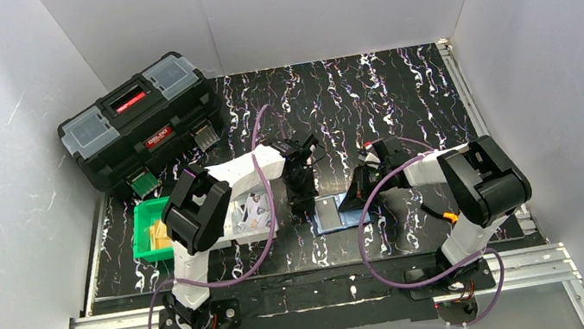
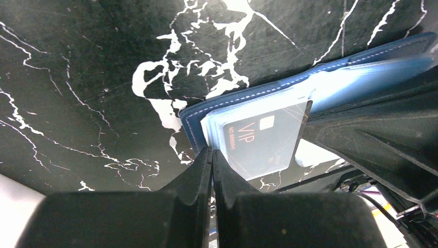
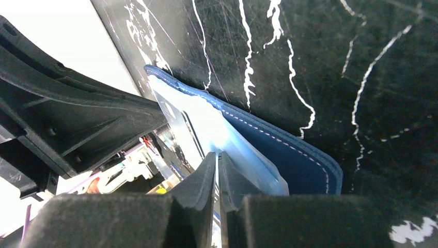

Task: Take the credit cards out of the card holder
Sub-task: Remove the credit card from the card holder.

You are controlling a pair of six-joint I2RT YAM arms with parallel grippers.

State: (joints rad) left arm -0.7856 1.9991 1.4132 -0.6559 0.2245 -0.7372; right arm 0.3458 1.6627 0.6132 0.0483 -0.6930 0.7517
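The navy card holder (image 1: 332, 212) lies spread open on the black marbled table between both grippers. In the left wrist view its blue stitched rim (image 2: 258, 89) frames pale clear pockets. One pocket holds a dark credit card (image 2: 258, 144) with a chip and orange VIP lettering. My left gripper (image 2: 212, 151) (image 1: 304, 198) is shut, with its tips against the holder's near corner. My right gripper (image 3: 217, 154) (image 1: 356, 198) is at the holder's other half (image 3: 289, 155). Its jaws are pinched to a thin slit on the raised edge of a pale pocket leaf (image 3: 243, 150).
A green bin (image 1: 143, 239) with yellowish-tan flat pieces (image 1: 159, 234) stands at the left, beside a white tray (image 1: 248, 216) of printed slips under the left arm. A black toolbox (image 1: 141, 121) sits at the back left. White walls enclose the table.
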